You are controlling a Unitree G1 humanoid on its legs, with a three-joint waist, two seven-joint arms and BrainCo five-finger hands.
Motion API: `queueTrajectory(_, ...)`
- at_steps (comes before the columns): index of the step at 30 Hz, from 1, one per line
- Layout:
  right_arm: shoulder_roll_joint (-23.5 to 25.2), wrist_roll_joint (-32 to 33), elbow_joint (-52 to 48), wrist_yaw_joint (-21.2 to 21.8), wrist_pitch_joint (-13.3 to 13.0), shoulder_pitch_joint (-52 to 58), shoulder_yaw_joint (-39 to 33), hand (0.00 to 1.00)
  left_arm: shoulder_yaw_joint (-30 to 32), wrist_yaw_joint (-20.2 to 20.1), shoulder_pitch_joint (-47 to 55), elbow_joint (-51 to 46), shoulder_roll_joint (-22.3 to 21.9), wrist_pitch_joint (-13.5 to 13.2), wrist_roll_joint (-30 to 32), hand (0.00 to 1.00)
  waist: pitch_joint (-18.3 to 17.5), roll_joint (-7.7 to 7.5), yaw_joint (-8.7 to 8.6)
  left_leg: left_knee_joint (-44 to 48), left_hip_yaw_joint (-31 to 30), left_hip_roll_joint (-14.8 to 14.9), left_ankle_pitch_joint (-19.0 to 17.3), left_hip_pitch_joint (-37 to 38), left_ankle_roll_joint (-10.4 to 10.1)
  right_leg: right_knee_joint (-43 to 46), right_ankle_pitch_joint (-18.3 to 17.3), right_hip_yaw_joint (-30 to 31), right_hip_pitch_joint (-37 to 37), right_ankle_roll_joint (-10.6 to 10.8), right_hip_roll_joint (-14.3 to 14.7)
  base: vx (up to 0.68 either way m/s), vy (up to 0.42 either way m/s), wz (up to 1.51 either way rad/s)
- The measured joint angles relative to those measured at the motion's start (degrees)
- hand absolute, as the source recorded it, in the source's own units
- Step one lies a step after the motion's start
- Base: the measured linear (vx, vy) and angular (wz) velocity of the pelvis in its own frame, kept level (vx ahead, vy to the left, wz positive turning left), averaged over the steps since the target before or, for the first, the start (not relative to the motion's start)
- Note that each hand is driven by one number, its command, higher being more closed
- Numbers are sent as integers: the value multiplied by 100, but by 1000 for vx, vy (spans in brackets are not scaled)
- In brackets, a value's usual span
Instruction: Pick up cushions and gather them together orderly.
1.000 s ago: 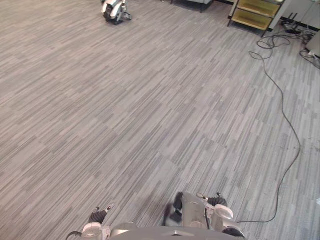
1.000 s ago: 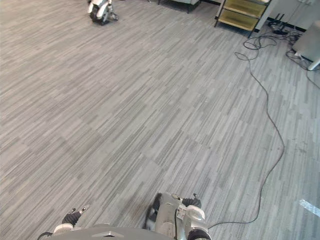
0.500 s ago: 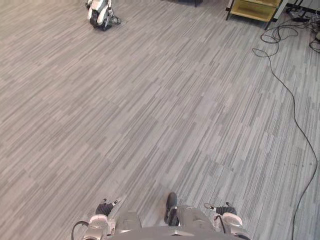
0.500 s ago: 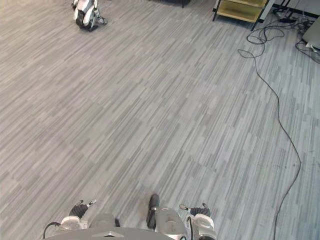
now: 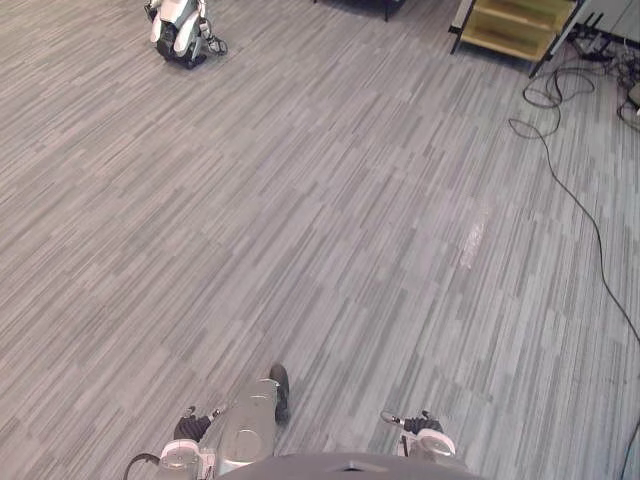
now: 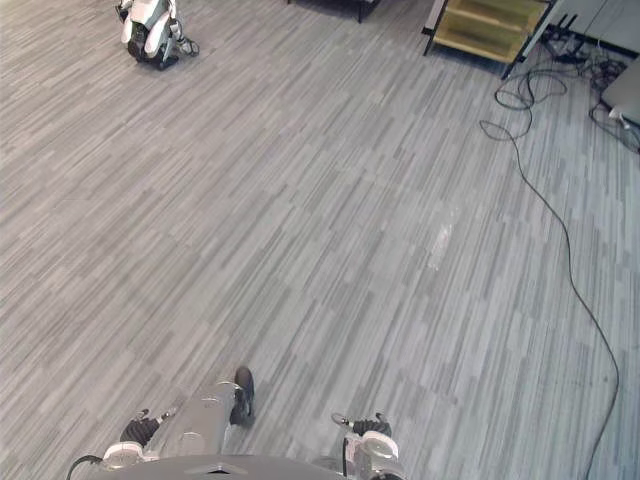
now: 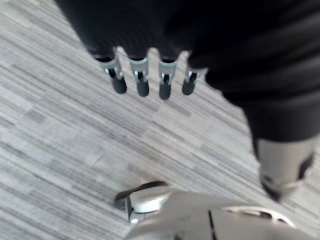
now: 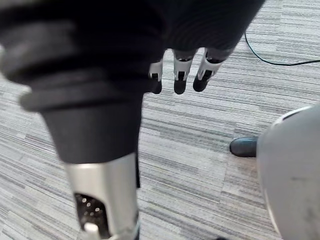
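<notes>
Cushions: you are not getting a fix on them here; where they are lying cannot be told from these views.

Left robot hand is hanging low at the side, fingers straight and relaxed, carrying nothing. Right robot hand is doing the same: fingers loose, thumb apart, nothing in it.

Judgement: both are hanging free because nothing graspable is lying within reach. You are likely looking at a walk-and-search stage, with gathering not yet begun.

Grey plank floor is stretching out ahead. Far off, a yellow shelf is standing ahead to the right. A white and black object, too small to identify, is sitting ahead to the left.
</notes>
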Motion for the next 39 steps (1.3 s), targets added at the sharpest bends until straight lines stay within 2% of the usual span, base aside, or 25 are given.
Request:
queueTrajectory(1, 0, -25, -17, 10, -4, -8, 1, 0, -33, -4, -13, 18, 36, 2, 1, 0, -13, -18, -73, -9, 17, -106, -189, 221, 34, 1410, 200, 57, -547, 277, -146, 640, 357, -8)
queueTrajectory(2, -14, -66, -20, 12, -4, -17, 0, 0, -61, -3, -17, 40, 72, 5, 1, 0, -23, -73, -132, -126, 41, -231, -301, 527, 56, 2575, 247, 23, -1006, 320, -235, 551, 275, 4)
queueTrajectory(4, -60, -89, -26, 21, -25, -9, -14, 0, -203, 1, 3, 51, 104, 21, 3, 0, 1, -33, -204, -489, 42, -368, -375, 1187, 94, 3456, 52, -403, -1392, 123, -333, 470, 160, 2)
queueTrajectory(7, -114, -95, -51, 90, -92, -101, -10, 0, -410, -4, -85, 56, 111, 17, 8, 0, 55, 80, -295, -1119, -8, -375, -377, 2169, 91, 3093, -546, -1594, -1890, -207, -306, 467, 73, 11)
queueTrajectory(9, -119, -94, -103, 126, -113, -152, -18, 0, -438, -5, -136, 41, 111, 14, 14, 0, 69, 102, -348, -1318, -35, -281, -428, 2475, -1, 2258, -566, -2128, -2207, -303, -236, 414, -4, 15)
queueTrajectory(10, -118, -95, -153, 129, -112, -162, -23, 0, -437, -6, -137, 41, 105, 14, 13, 0, 77, 106, -345, -1420, -35, -229, -472, 2624, -78, 1668, -431, -2329, -2373, -374, -182, 425, -56, 5)
queueTrajectory(11, -110, -96, -231, 128, -110, -171, -18, 0, -438, -7, -119, 44, 94, 13, 15, 0, 101, 130, -344, -1566, -30, -125, -554, 2837, -220, 666, 17, -2475, -2517, -430, -25, 437, -76, 5)
queueTrajectory(12, -106, -96, -236, 129, -109, -178, -17, 0, -441, -7, -106, 47, 96, 13, 15, 0, 103, 129, -344, -1631, -29, -90, -596, 2937, -292, 206, 288, -2531, -2545, -456, 44, 468, -132, 11)
queueTrajectory(13, -101, -97, -235, 129, -87, -191, -11, 0, -436, -5, -100, 44, 114, 13, 16, 0, 139, 82, -348, -1719, -44, -63, -704, 3179, -478, -715, 905, -2521, -2556, -481, 169, 510, -185, 15)
queueTrajectory(14, -104, -96, -235, 128, -74, -180, -7, 0, -434, -4, -70, 37, 144, 7, 17, 0, 155, 18, -362, -1749, -66, -99, -788, 3349, -613, -1104, 1319, -2478, -2538, -506, 172, 529, -201, 16)
queueTrajectory(15, -116, -102, -235, 125, -73, -180, -5, 0, -434, 1, -67, 44, 144, 7, 18, 0, 163, 8, -385, -1765, -109, -107, -830, 3431, -678, -1085, 1728, -2417, -2519, -633, 176, 550, -220, 6)
queueTrajectory(16, -155, -109, -237, 130, -76, -243, -4, 0, -433, 6, -109, 90, 96, 7, 19, 0, 147, 99, -415, -1779, -197, 10, -870, 3539, -742, -895, 2134, -2299, -2569, -1045, 294, 511, -215, -9)
queueTrajectory(17, -231, -116, -243, 133, -81, -327, -15, 0, -438, 3, -170, 105, 11, -6, 31, 0, 204, 277, -451, -1763, -190, 159, -805, 3533, -833, -783, 1948, -2300, -2600, -1044, 433, 488, -222, -25)
queueTrajectory(19, -347, -116, -238, 131, -77, -409, -72, 0, -435, 8, -309, 205, -135, -1, 64, 0, 275, 473, -462, -1649, -200, 381, -604, 3608, -828, -345, 1520, -2298, -2664, -1149, 654, 485, -235, -39)
queueTrajectory(22, -358, -202, -204, 127, -59, -328, -69, 0, -441, -5, -346, 202, -168, -3, 69, 0, 235, 560, -463, -208, -336, 789, -390, 3249, -892, -355, 1080, -2218, -2356, -1105, 1061, 399, -175, -37)
queueTrajectory(25, -382, -202, -223, 125, -62, -217, 33, 0, -444, -9, -325, 197, -155, -4, 69, 0, 219, 715, -450, 2110, -619, 1151, 806, 2308, -904, -1052, 1082, -1946, -1703, -1133, 1524, 315, -52, -49)
queueTrajectory(26, -393, -199, -216, 129, -62, -185, 50, 0, -444, -20, -318, 191, -160, -7, 70, 0, 204, 765, -444, 2727, -626, 1269, 624, 2013, -855, -1229, 1071, -1855, -1515, -1176, 1621, 439, 15, -62)
queueTrajectory(28, -395, -199, -29, 124, -39, -173, 25, 0, -438, -37, -317, 132, -165, -21, 68, 0, 205, 788, -331, 3608, -576, 1285, -99, 1196, -759, -1538, 1026, -1442, -935, -1228, 1746, 394, 46, -66)
queueTrajectory(30, -421, -199, 45, 123, 26, -172, 14, 0, -441, -37, -262, 33, -181, -23, 67, 0, 230, 748, -256, 3255, -530, 1226, -391, 928, -749, -1660, 1074, -1298, -650, -1140, 1721, 318, 80, -58)
queueTrajectory(33, -374, -189, 34, 79, 50, -129, -122, 0, -445, -31, -229, -64, -185, -23, 67, 0, 251, 709, -244, 1541, -692, 916, -649, 625, -782, -1844, 1014, -1053, -150, -967, 1517, 314, 176, -43)
queueTrajectory(34, -354, -175, 29, 69, 50, -98, -235, 0, -451, -4, -227, -64, -193, -22, 66, 0, 241, 697, -243, 467, -1060, 602, -551, 614, -816, -1845, 920, -948, -63, -781, 1344, 239, 250, -32)
queueTrajectory(36, -379, -142, -13, 70, 48, -50, -234, 0, -479, -4, -204, -61, -207, -21, 66, 0, 196, 765, -242, -318, -1406, 449, -159, 616, -878, -1836, 846, -824, -26, -630, 1299, 225, 280, -39)
queueTrajectory(37, -379, -141, -10, 67, 54, -33, -251, 0, -478, -7, -182, -48, -233, -20, 51, 0, 177, 752, -205, -392, -1432, 387, 456, 729, -657, -1838, 774, -652, 64, -450, 1251, 281, 326, -39)
queueTrajectory(38, -241, -136, -17, 70, 52, 55, -269, 0, -477, -10, -180, -52, -96, -22, 50, 0, 61, 506, -193, -488, -1311, 209, 385, 810, -570, -1821, 708, -628, 66, -294, 1036, 282, 304, -32)
queueTrajectory(39, -177, -142, -15, 69, 54, 85, -293, 0, -479, -11, -177, -46, -38, -22, 50, 0, 7, 401, -179, -489, -1248, 152, 343, 808, -499, -1809, 672, -612, 47, -243, 950, 230, 221, -12)
